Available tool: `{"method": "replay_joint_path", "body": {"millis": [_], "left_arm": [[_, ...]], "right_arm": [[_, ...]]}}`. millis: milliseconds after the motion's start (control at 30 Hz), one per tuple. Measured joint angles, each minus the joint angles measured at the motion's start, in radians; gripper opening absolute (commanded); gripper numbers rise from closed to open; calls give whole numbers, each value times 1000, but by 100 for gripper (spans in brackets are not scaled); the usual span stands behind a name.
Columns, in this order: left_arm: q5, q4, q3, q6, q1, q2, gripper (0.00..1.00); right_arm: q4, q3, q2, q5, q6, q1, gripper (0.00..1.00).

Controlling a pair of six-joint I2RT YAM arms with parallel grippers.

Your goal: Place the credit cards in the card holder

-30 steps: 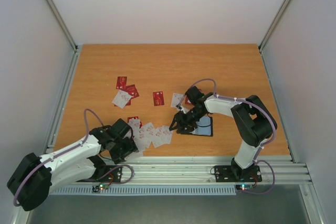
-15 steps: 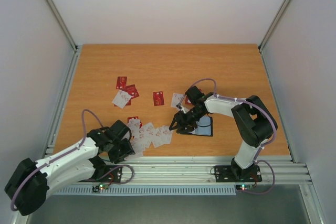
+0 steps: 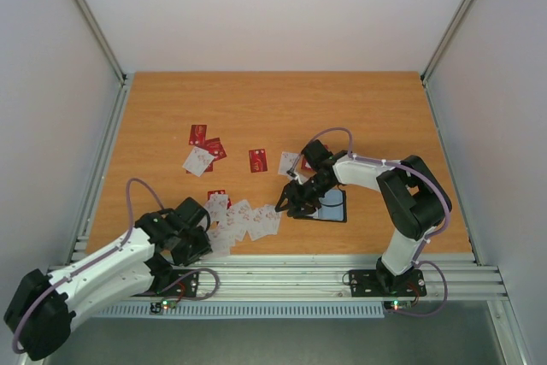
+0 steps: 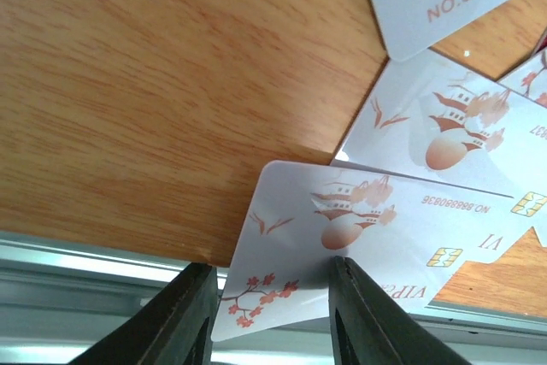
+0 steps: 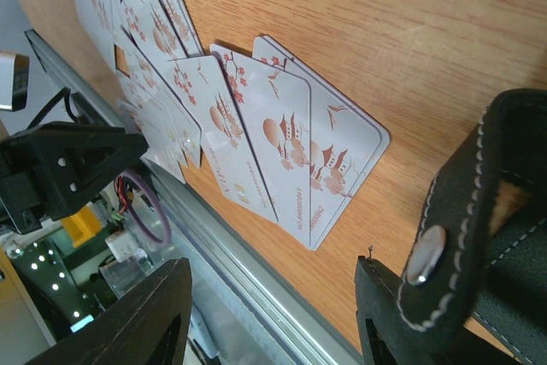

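Note:
Several white credit cards (image 3: 248, 220) with red marks lie fanned by the table's near edge. One of these cards (image 4: 359, 237) overhangs the edge, its corner between the fingers of my left gripper (image 4: 272, 314). The right finger (image 4: 367, 322) meets the card; the left finger (image 4: 175, 322) stands just clear of it. The black card holder (image 3: 333, 207) lies open, its pale inside up. My right gripper (image 3: 291, 204) is at its left end. The jaws of my right gripper (image 5: 269, 314) are wide with nothing between them. The holder's snap flap (image 5: 496, 211) rests beside the right finger.
More red and white cards (image 3: 203, 153) lie at the back left. A single red one (image 3: 258, 160) is mid-table and another (image 3: 291, 161) lies by the right arm. A metal rail (image 4: 85, 254) runs along the near edge of the table.
My left gripper has barely moved and its jaws have narrowed around the card's corner. The right arm has not moved.

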Motion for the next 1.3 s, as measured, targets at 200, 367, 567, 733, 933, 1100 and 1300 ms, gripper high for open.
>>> {"method": "replay_joint_path", "body": {"millis": [200,367,567,733,933,1100,1300], "left_arm": [[-11,-27,17,8,0,-5,31],[-34,-23,43,11,0,-10,28],[-55,-24,71,14,1,-13,20],[-67,-27,87,17,1,-14,13],[-78,-24,105,24,1,-19,1],[-84,-10,122,33,1,-19,0],[-93,-7,146,40,1,-19,0]], "right_arm": [[0,0,0,0,0,0,53],[-1,3,2,0,0,0,53],[-1,8,3,-1,0,0,52],[-1,13,15,-3,0,0,52],[-1,24,19,-3,0,0,52],[-1,26,25,-3,0,0,52],[-4,47,35,-4,0,0,52]]}}
